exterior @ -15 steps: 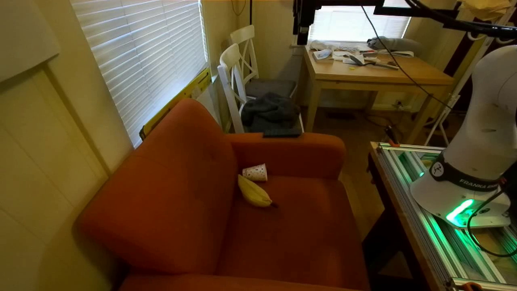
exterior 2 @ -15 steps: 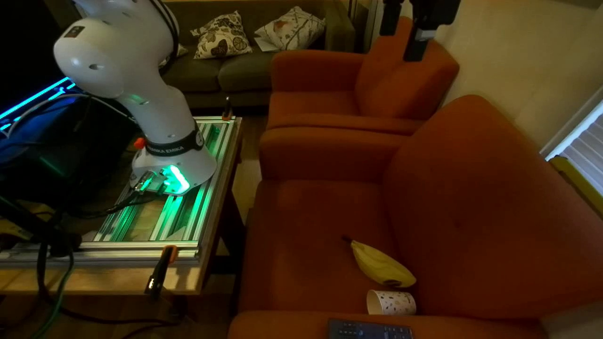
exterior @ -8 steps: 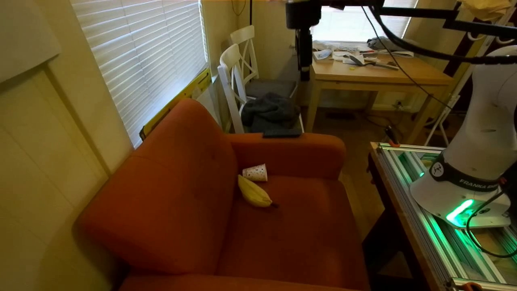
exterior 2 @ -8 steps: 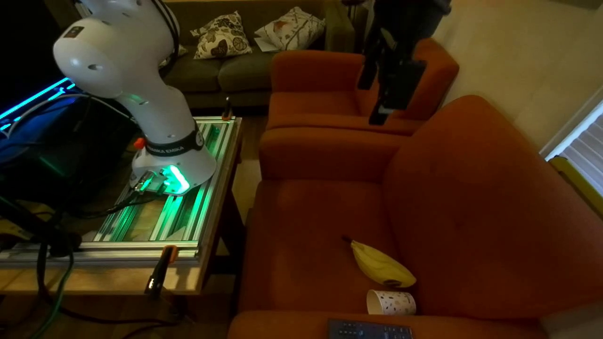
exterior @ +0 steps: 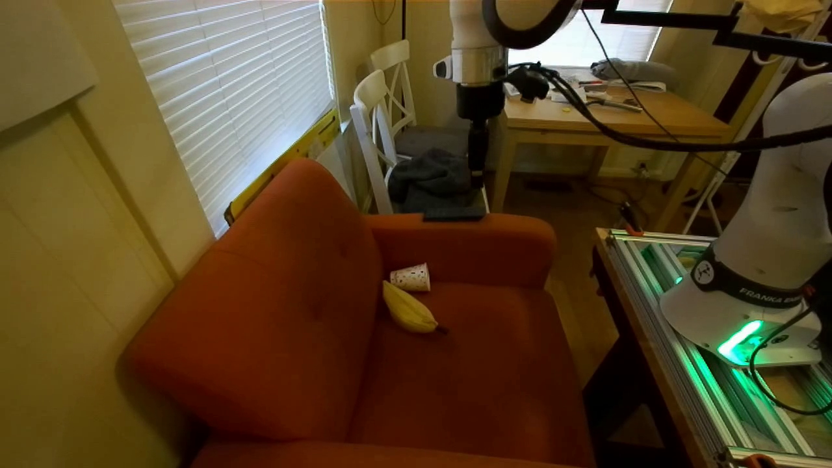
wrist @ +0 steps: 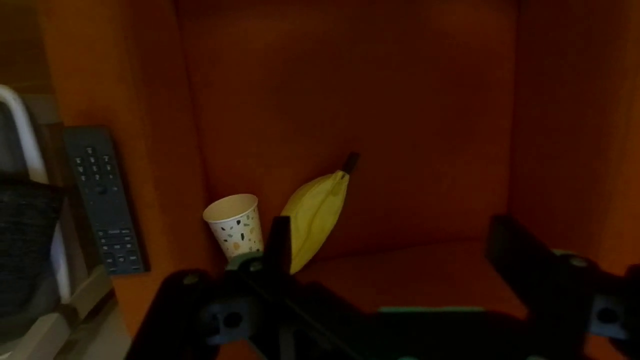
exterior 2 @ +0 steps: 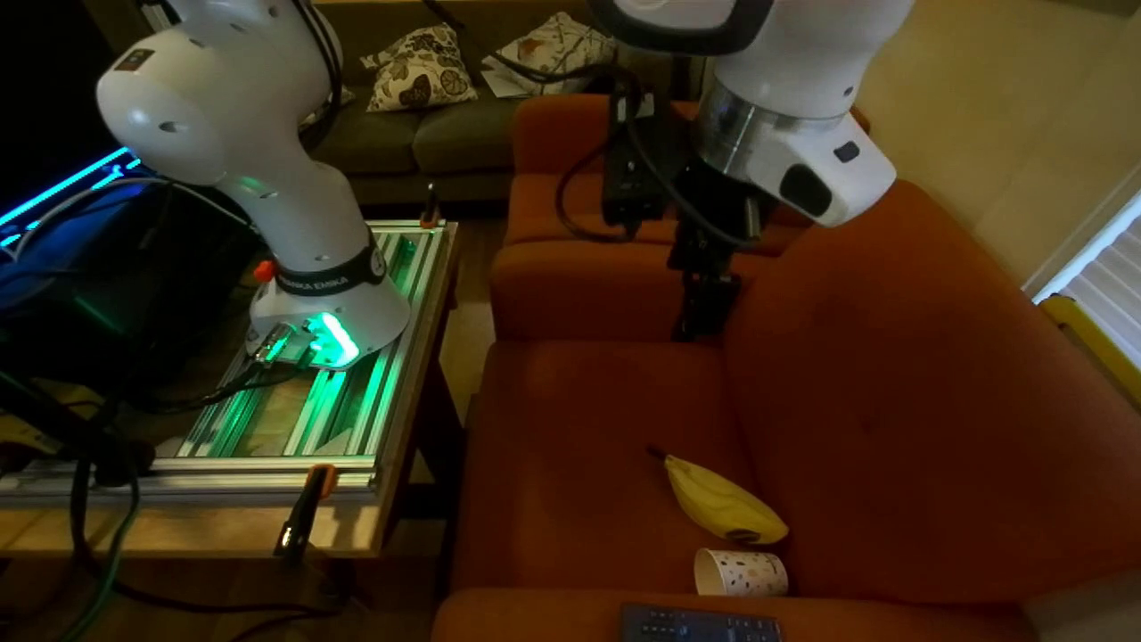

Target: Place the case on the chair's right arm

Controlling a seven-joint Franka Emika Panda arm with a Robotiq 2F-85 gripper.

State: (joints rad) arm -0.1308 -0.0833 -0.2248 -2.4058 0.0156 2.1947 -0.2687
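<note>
The case is yellow and banana-shaped with a dark stem. It lies on the rust-orange armchair's seat beside the backrest, in both exterior views. My gripper hangs above the armchair, fingers down, and also shows in an exterior view. In the wrist view the gripper is open and empty, its left finger overlapping the edge of the case. The chair has two padded arms: one with a remote, and the opposite one. I cannot tell which is the right arm.
A speckled white cup lies on its side next to the case. A dark remote lies on one padded arm. The backrest rises behind the case. White chairs stand past the remote's arm.
My gripper has come down from the top of both exterior views toward the armchair, and the wrist now shows. The case, cup and remote have not moved.
</note>
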